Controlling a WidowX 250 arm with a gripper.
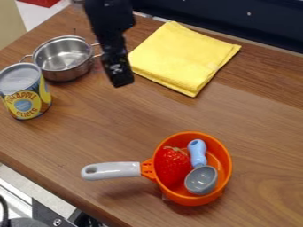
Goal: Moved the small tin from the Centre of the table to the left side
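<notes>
Black and hard, the robot gripper (pixel 122 83) hangs down over the far part of the table, a bit left of the middle. I cannot tell how far open it is, or if it has hold of anything. Its tip points down at the wood, between a shiny silver metal pot (pixel 64 71) on the left and a folded, soft yellow cloth (pixel 180 57) on the right. The pot is round, with thin wire handles, and the gripper covers part of its right side in the camera view.

The tin is a round metal can with a blue and yellow wrapper (pixel 24 99). It stands upright at the left side of the table, just beside the pot and a bit nearer. I cannot tell if they touch.

On the near side, right of the middle, sits a round orange toy pan (pixel 189 199). Its light grey handle (pixel 112 170) sticks out to the left. Inside the pan, a big red strawberry (pixel 172 166) lies on the left. Right next to it is a scoop with a blue handle and a round grey cup (pixel 202 179). The cup is at the near end.

All these things are on the brown wooden table (pixel 124 128). Past its far edge is a dark blue panel (pixel 219 15).
</notes>
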